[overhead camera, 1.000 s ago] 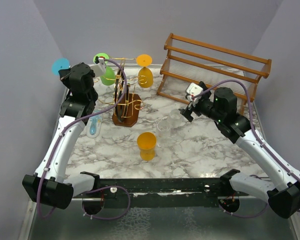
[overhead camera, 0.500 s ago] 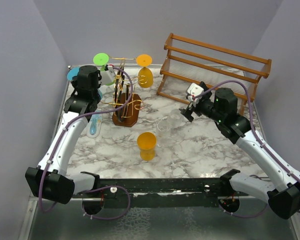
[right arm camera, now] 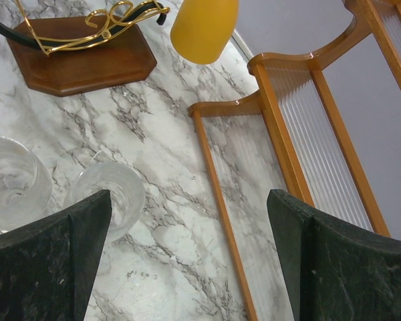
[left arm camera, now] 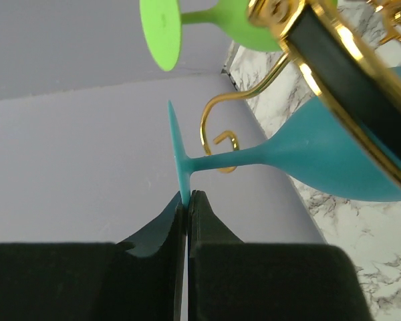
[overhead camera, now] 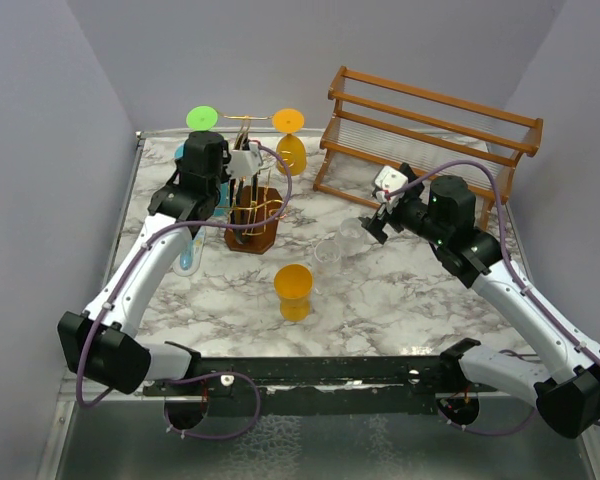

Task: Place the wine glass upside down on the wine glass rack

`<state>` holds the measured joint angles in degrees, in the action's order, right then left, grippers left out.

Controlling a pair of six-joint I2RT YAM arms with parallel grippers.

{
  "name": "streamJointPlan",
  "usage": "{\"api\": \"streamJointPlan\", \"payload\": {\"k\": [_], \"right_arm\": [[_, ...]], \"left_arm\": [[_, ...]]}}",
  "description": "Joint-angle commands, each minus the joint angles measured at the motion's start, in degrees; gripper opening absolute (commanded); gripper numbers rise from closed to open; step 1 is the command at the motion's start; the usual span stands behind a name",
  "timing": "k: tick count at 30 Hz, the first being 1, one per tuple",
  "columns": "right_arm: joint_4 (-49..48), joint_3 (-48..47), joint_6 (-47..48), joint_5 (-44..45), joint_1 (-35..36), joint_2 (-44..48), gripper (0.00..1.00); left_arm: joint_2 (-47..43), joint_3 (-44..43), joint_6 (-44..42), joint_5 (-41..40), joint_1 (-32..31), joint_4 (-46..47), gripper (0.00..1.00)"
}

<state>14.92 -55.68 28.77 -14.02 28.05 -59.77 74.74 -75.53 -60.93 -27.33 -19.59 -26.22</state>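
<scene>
At the gold wire rack (overhead camera: 263, 236), the left fingers (left arm camera: 174, 212) are closed on the foot rim of the teal wine glass (left arm camera: 321, 157), whose stem lies beside a scrolled hook (left arm camera: 204, 124) (seated or not, I cannot tell). The right fingers (right arm camera: 87, 254) stand wide open above a clear glass (right arm camera: 110, 194) on the desk (right arm camera: 180, 221), holding nothing.

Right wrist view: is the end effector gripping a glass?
No, the end effector is open; the clear glasses sit on the table.
</scene>
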Motion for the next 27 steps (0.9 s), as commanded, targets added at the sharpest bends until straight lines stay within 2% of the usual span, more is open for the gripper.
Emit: {"api": "streamJointPlan", "payload": {"k": [1, 14, 27], "right_arm": [[-2.1, 0.4, -0.5, 0.0, -0.4, 1.2, 1.0], [-2.0, 0.4, -0.5, -0.5, -0.7, 1.4, 1.0], [-2.3, 0.7, -0.6, -0.5, -0.8, 1.6, 1.0]], "left_arm": [[2.0, -1.8, -3.2, 0.9, -1.6, 1.5, 0.0], [10.1, -9.6, 0.2, -3.5, -2.1, -0.2, 0.0], [11.7, -13.3, 1.1, -5.5, 1.0, -4.1, 0.0]]}}
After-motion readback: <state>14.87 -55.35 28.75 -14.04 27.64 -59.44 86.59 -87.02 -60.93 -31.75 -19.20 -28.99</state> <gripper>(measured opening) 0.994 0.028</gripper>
